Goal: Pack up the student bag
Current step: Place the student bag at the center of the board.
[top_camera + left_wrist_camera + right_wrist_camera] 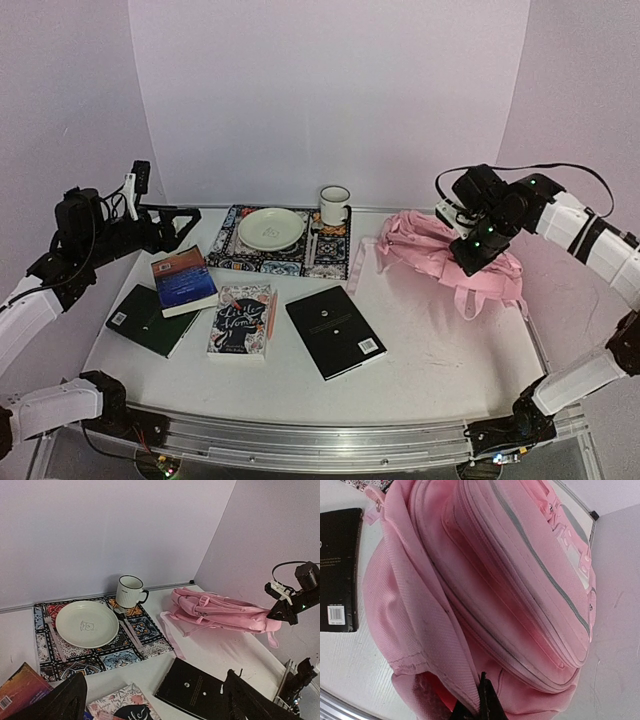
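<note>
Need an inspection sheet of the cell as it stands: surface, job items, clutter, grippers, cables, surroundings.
Surface: white table, no spills seen.
Job's things: student bag lies at right; dark green book, blue book, floral book and black book lie flat outside it.
Clutter: placemat holding plate, mug and cutlery.
Grippers: left gripper open, raised over the table's left; right gripper looks shut on the bag's fabric.
Cables: black cable loops above the right wrist, off the table.
Surroundings: plain pale walls; metal rail at the near edge.
</note>
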{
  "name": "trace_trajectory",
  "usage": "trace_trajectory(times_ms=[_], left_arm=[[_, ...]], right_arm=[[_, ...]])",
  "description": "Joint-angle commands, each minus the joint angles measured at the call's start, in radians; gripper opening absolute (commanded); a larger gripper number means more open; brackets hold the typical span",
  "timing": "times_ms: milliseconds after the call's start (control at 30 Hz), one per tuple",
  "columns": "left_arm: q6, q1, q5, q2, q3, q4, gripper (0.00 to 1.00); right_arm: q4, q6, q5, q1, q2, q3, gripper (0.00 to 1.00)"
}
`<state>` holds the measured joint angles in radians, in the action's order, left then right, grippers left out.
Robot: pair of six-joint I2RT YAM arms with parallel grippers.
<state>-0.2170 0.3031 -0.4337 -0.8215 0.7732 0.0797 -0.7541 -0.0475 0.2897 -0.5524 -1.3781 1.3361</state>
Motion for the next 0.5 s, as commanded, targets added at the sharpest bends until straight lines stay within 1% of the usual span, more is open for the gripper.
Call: trace_trajectory(times_ms=[0,67,167,333,467], left_arm=[[-0.151,0.004,-0.094,-0.013,0.034,0.058,0.95],[-0.193,0.004,-0.116,-0.019,0.026,0.060,0.95],[-0.238,0.006,-0.118,-0.023,0.005,0.060,0.95],[-0.283,0.010,-0.125,-0.021,-0.008,0.065,0.94],[-0.296,0.014,-0.121,-0.033,-0.027,0.067,0.94]], right_arm=[[-0.176,0.255,0.111,-0.079,0.067,0.072,0.00],[-0.222,0.338,0.138,-0.138,0.069,0.059,0.00],[-0.219,0.452,0.155,-0.248,0.074,0.028,0.00],[-0.108,0.564,0.135,-0.412,0.024,0.014,0.00],[0.033,0.599,0.097,-0.482,-0.047,0.018,0.00]])
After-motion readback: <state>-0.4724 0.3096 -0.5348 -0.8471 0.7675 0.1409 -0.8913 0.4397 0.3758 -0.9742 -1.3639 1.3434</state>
